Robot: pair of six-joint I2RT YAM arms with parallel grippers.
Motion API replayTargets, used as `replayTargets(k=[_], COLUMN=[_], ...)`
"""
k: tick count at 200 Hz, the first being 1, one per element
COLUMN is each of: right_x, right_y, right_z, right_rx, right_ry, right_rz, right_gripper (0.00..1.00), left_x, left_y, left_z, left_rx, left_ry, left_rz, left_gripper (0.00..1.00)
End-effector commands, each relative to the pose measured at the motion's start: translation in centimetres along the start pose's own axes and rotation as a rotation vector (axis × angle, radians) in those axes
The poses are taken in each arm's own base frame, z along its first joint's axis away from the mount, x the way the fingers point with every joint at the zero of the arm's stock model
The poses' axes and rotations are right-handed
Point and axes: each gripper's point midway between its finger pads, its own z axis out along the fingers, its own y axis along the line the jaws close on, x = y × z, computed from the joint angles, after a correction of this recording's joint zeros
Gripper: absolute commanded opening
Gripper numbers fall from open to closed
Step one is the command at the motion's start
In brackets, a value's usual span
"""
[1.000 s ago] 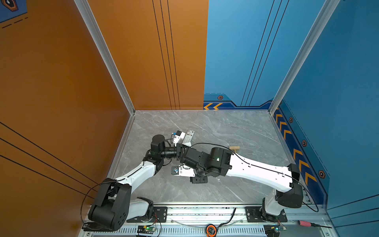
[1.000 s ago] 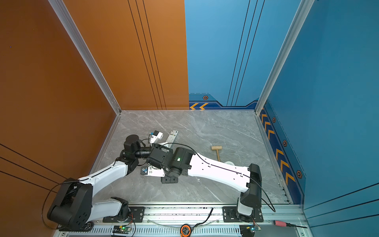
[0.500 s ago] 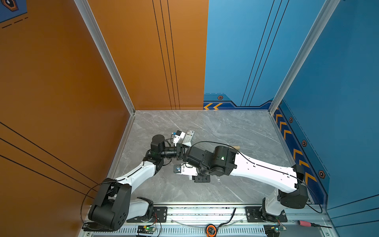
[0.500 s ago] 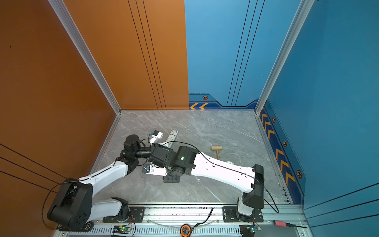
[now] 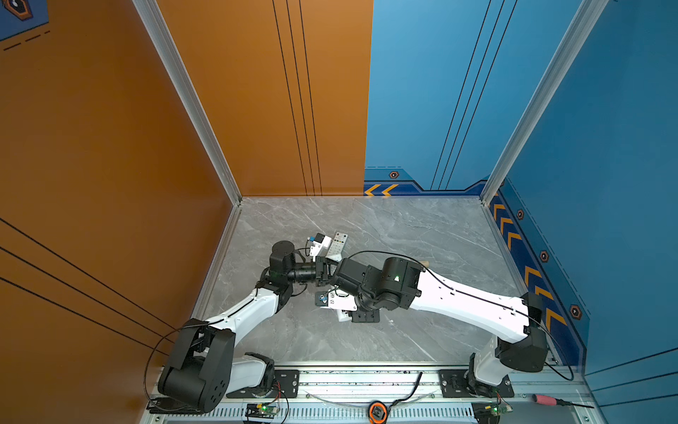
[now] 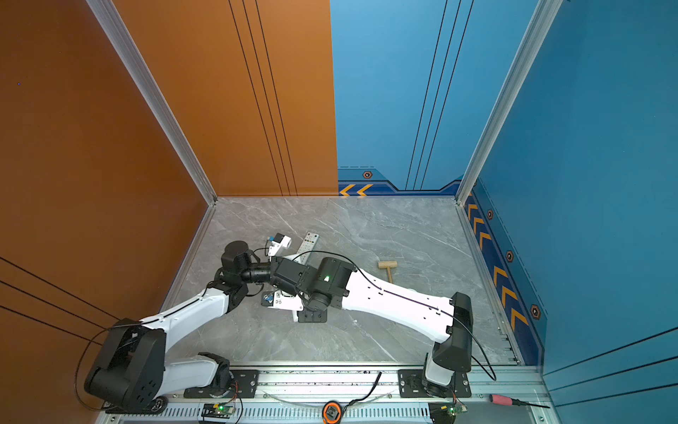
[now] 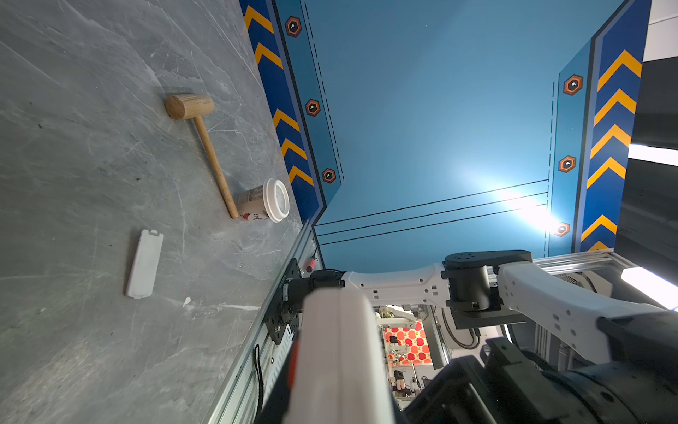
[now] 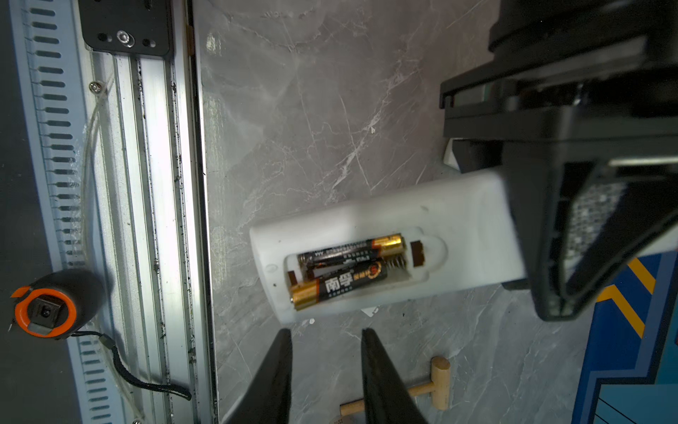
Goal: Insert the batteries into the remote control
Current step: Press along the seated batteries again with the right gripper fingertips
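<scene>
My left gripper (image 8: 521,235) is shut on one end of the white remote control (image 8: 385,227) and holds it above the table. The remote's battery bay faces my right wrist camera and has no cover. Two batteries lie in the bay: one (image 8: 352,249) sits deep, the other (image 8: 337,286) lies slanted on top with its gold end at the bay's rim. My right gripper (image 8: 325,332) hovers just off the remote's free end, open and holding nothing. In both top views my right wrist (image 5: 367,282) covers most of the remote. The left wrist view shows the remote (image 7: 337,359) close up.
A white battery cover (image 7: 144,264), a wooden mallet (image 6: 387,268) and an upright paper cup (image 7: 264,205) are on the grey table. A second, grey remote (image 5: 337,244) lies behind the grippers. An orange tape measure (image 8: 44,312) sits on the front rail (image 8: 157,183).
My right arm's wrist has shifted slightly to the right over the held remote. The left arm has stayed still with the remote.
</scene>
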Motion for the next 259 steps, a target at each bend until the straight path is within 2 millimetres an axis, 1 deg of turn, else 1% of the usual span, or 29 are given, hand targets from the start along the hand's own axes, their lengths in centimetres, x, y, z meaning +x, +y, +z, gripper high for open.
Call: replayTargets(k=[1, 41, 72, 145, 159, 161, 163, 182, 217, 259], right_x=[0.0, -0.2, -0.5, -0.9, -0.8, -1.3, -1.4, -1.5, -1.5, -1.0], right_y=[0.6, 0.8, 0.6, 0.5, 0.3, 0.0, -0.1, -0.4, -0.9, -1.7], right_z=[0.4, 0.7, 1.0, 1.6, 1.8, 1.3, 1.2, 1.4, 1.7, 2.4], right_rx=[-0.024, -0.029, -0.018, 0.002, 0.013, 0.022, 0.026, 0.038, 0.054, 0.081], right_ry=[0.024, 0.027, 0.028, 0.035, 0.044, 0.026, 0.021, 0.028, 0.039, 0.07], right_rz=[-0.025, -0.032, -0.029, -0.013, -0.006, -0.003, 0.0, 0.008, 0.03, 0.038], right_gripper=[0.3, 0.28, 0.25, 0.2, 0.19, 0.19, 0.19, 0.18, 0.17, 0.14], left_x=[-0.3, -0.3, -0.3, -0.1, 0.0, 0.0, 0.0, 0.0, 0.1, 0.4], left_y=[-0.9, -0.9, -1.0, -1.0, -1.0, -1.0, -1.0, -1.1, -1.2, -1.3], left_z=[-0.4, -0.4, -0.4, -0.4, -0.3, -0.3, -0.3, -0.3, -0.3, -0.2], left_rx=[0.016, 0.015, 0.017, 0.016, 0.016, 0.016, 0.016, 0.017, 0.019, 0.022], left_ry=[-0.014, -0.016, -0.015, -0.017, -0.015, -0.014, -0.015, -0.015, -0.014, -0.006], left_rz=[0.038, 0.038, 0.038, 0.037, 0.035, 0.034, 0.036, 0.037, 0.039, 0.042], left_gripper=[0.0, 0.0, 0.0, 0.0, 0.0, 0.0, 0.0, 0.0, 0.0, 0.0])
